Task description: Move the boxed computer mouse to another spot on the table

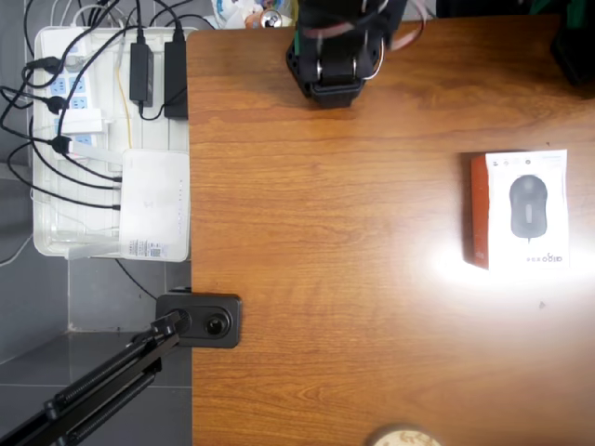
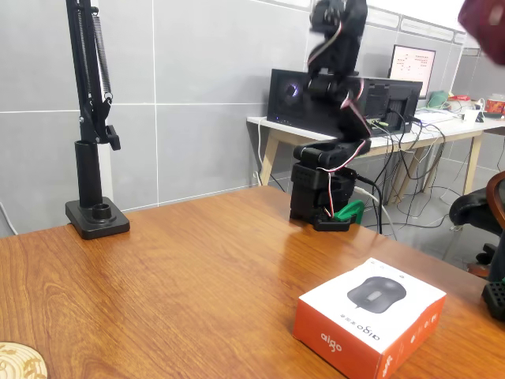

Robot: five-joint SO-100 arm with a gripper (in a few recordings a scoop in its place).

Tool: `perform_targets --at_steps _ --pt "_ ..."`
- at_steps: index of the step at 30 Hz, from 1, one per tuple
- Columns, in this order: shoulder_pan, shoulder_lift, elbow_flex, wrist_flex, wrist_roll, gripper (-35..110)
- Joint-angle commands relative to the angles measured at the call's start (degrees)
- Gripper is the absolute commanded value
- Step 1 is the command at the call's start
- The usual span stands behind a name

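Note:
The boxed computer mouse point(image 1: 521, 209) lies flat on the table point(image 1: 325, 279) near its right edge in the overhead view, with its orange-red side panel facing left. In the fixed view the box point(image 2: 371, 316) sits in the right foreground on the wood-grain table point(image 2: 197, 276). The black arm point(image 1: 335, 51) stands folded over its base at the table's far edge, well away from the box. Its gripper point(image 2: 335, 17) is raised high above the base and looks blurred. Its jaws cannot be made out. Nothing touches the box.
A white tray point(image 1: 56, 242) with power strips, cables and a white router hangs off the table's left side. A black camera-stand clamp point(image 1: 200, 321) grips the left edge, its base point(image 2: 96, 217) far left in the fixed view. A round cork coaster point(image 1: 402, 437) lies at the front edge.

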State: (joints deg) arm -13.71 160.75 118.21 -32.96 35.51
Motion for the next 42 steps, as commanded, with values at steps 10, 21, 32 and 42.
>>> perform_targets --at_steps 10,21,32,42 --pt "-21.5 -53.0 -52.1 108.7 -5.4 0" --pt "-35.5 -75.1 -51.2 128.2 21.3 68" --pt "-42.1 -86.0 -64.3 111.5 -3.7 101" --pt "-42.9 -94.7 -79.5 103.5 -3.5 103"
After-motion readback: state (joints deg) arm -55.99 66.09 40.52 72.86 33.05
